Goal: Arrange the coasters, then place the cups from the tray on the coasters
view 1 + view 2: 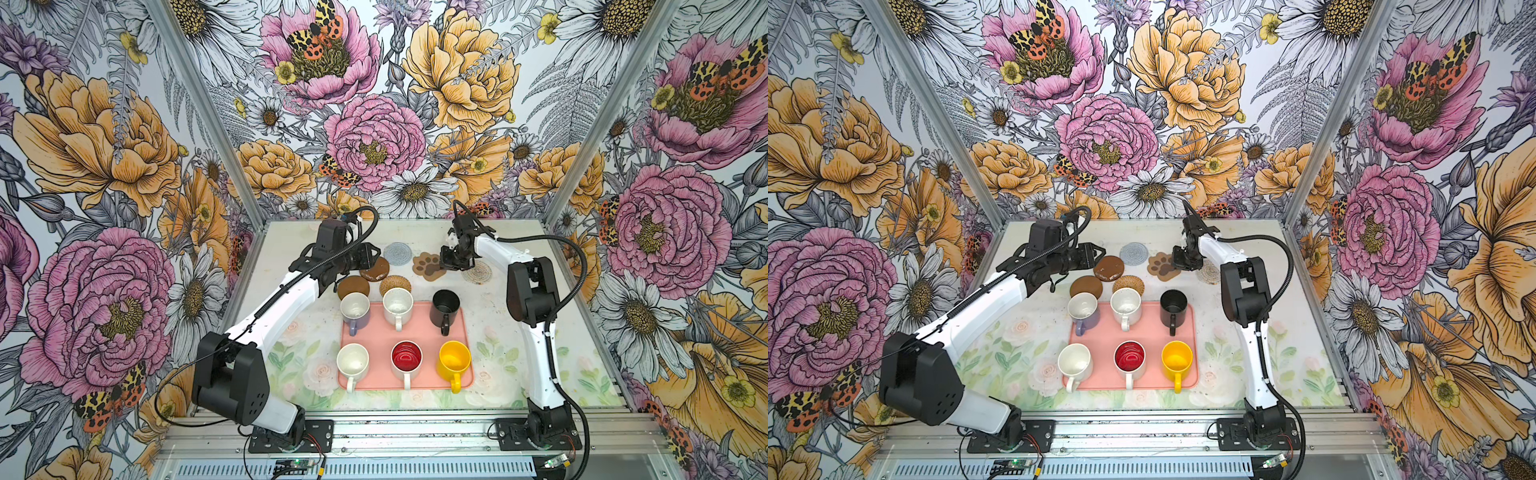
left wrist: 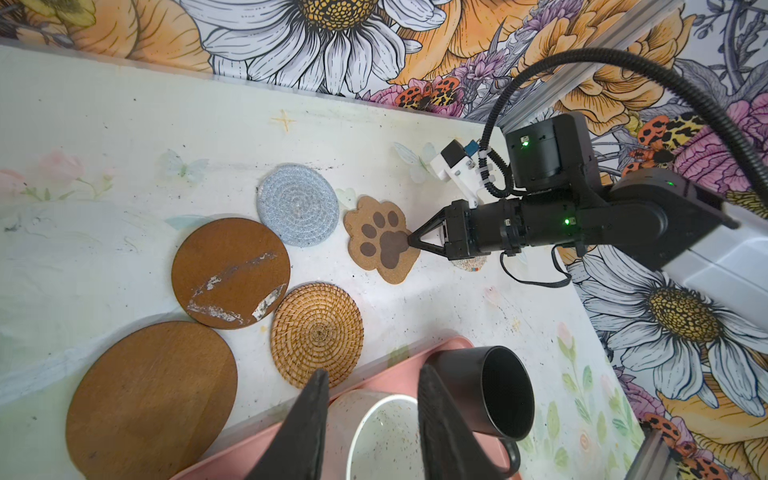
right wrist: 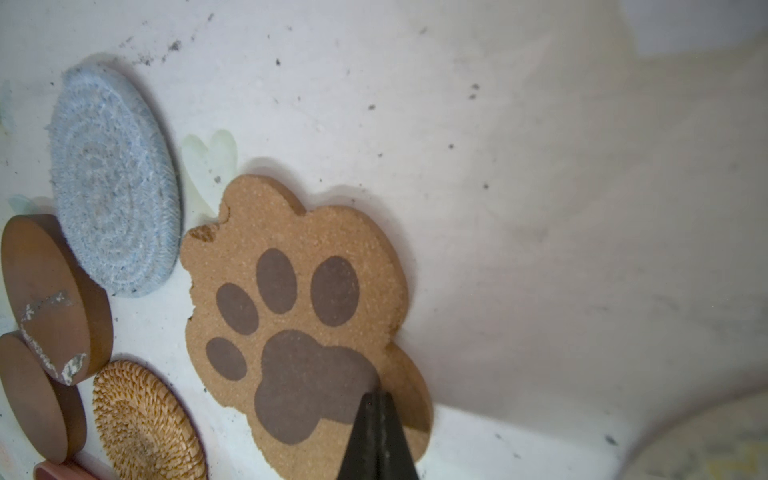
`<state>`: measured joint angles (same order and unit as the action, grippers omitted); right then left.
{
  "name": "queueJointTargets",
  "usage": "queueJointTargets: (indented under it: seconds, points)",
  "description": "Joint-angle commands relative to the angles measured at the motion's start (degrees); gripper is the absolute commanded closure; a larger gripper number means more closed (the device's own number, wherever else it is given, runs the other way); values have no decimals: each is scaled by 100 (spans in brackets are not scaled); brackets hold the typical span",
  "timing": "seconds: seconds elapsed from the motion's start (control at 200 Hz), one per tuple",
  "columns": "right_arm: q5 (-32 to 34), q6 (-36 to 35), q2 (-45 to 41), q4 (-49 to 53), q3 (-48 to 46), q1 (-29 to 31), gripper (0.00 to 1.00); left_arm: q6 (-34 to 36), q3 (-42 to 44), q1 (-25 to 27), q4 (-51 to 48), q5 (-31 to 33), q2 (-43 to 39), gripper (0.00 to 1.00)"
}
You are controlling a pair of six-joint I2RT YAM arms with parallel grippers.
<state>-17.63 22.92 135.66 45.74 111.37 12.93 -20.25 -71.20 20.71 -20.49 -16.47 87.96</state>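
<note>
Floral-walled cell, pale desk point(image 1: 498, 332).
Item: tray point(image 1: 419, 332), salmon, all six cups point(image 1: 398, 305) standing on it.
Item: paw-shaped coaster point(image 3: 299, 324), flat on the desk beyond the tray's far right corner, just beside the grey-blue woven coaster point(image 3: 112, 178).
Right end effector point(image 3: 378, 415): clenched, tips pressing the paw's large pad.
Left end effector point(image 2: 372, 374): released, empty, above the tray's far edge.
Handling note: likely a slide. Use light, steady pressure and slow travel, leaving mug-room from neighbours.

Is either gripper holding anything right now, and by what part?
Nothing is held. The right gripper, shut, only touches the top of the paw-shaped coaster at its large pad; the left gripper is open around nothing.
</note>
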Motion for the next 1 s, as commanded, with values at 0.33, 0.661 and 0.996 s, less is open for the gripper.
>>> queueJointTargets:
  seconds: [0.33,0.661,0.996]
  points:
    - [366,-30,-42,507,74,-71,100,191,-3068,170,-731,-1374,3354,100]
    - [350,-26,-130,510,86,-87,100,223,-4708,286,-1550,-1480,4830,100]
    - [330,-14,-169,498,59,-127,100,179,-5202,312,-1955,-1225,5518,100]
